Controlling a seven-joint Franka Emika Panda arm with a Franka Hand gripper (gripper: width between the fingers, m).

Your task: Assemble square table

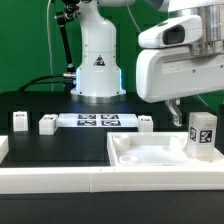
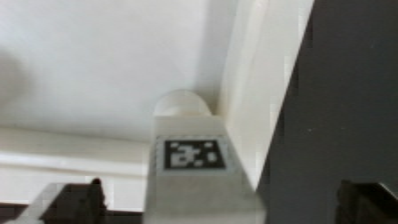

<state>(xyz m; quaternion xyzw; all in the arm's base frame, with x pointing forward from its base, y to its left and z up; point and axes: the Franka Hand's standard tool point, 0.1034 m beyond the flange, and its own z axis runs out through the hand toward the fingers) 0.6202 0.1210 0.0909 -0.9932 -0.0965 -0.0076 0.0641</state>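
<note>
The white square table top (image 1: 150, 152) lies recessed face up at the exterior view's lower right. One white leg peg (image 1: 202, 135) with a black-and-white tag stands upright in its corner. My gripper (image 1: 178, 110) hangs just above and beside that peg, open. In the wrist view the tagged peg (image 2: 192, 150) sits between my two dark fingertips (image 2: 71, 203), with a gap on each side and nothing gripped. Three more leg pegs (image 1: 47, 125) stand on the black table near the marker board.
The marker board (image 1: 98, 121) lies in front of the robot base (image 1: 97, 70). Loose pegs stand at the far left (image 1: 18, 122) and right of the board (image 1: 145, 122). A long white rail (image 1: 50, 182) runs along the front edge.
</note>
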